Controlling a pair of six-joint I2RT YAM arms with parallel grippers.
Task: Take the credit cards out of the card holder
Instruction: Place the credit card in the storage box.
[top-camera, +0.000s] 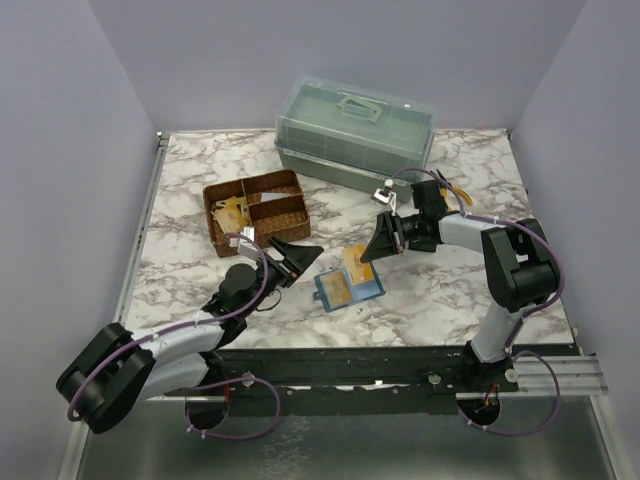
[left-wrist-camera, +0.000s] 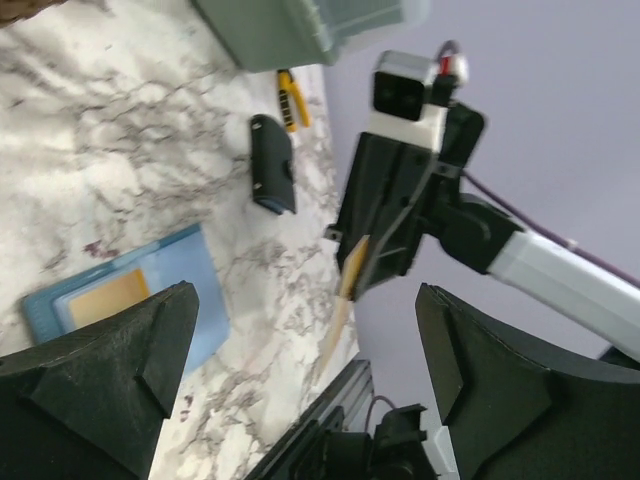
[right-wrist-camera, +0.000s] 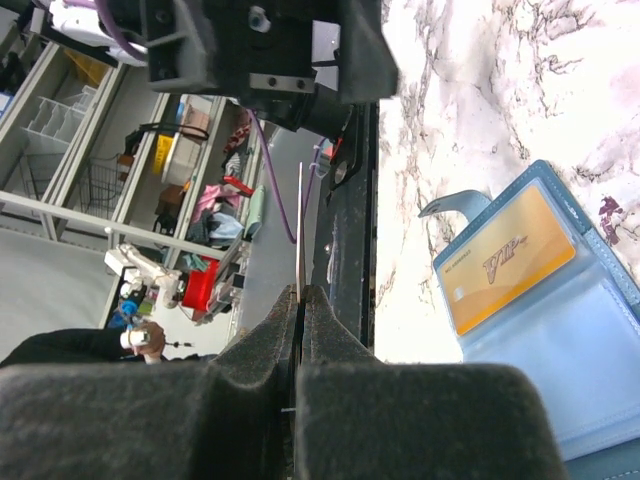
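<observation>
**Card holder** (top-camera: 370, 284): small teal-blue folding wallet, lying open on the white marbled tabletop (top-camera: 440, 295) between the two arms.

**Credit card** (right-wrist-camera: 505, 265): flat, tan-orange, seated in a lighter blue inner pocket of the card holder.

**Second card** (left-wrist-camera: 345, 295): tan-orange, out of the pockets, raised over the card holder's far side.

**Right gripper** (right-wrist-camera: 302, 298): fingers pressed together, pinching the second card edge-on.

**Left gripper** (top-camera: 300, 263): fingers spread wide, holding nothing, just beside the card holder.

**Basket** (top-camera: 255, 210): brown, woven, divided, farther back.

**Box** (top-camera: 355, 130): green translucent plastic, lidded, at the rear.
</observation>
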